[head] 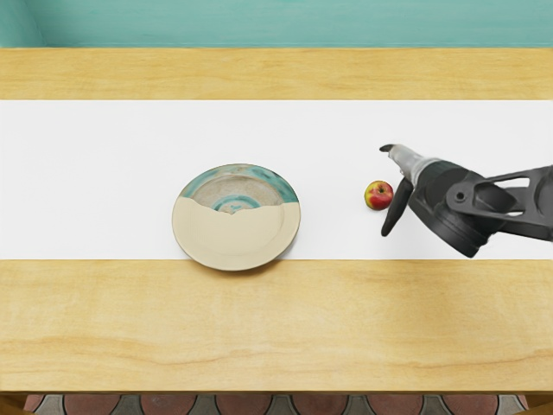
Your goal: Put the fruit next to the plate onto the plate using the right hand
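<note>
A small red and yellow apple (378,194) lies on the white runner (104,173), to the right of the plate. The round plate (236,217) is cream in its near half and teal in its far half, and nothing lies on it. My right hand (393,186) comes in from the right edge and sits just right of the apple. Its fingers (391,212) are spread, one pointing up and back, one pointing down toward me. The apple sits in front of the open palm, and no finger closes on it.
The white runner crosses a light wooden table (276,328) from left to right. A teal wall (276,22) stands behind the table. The left arm does not show.
</note>
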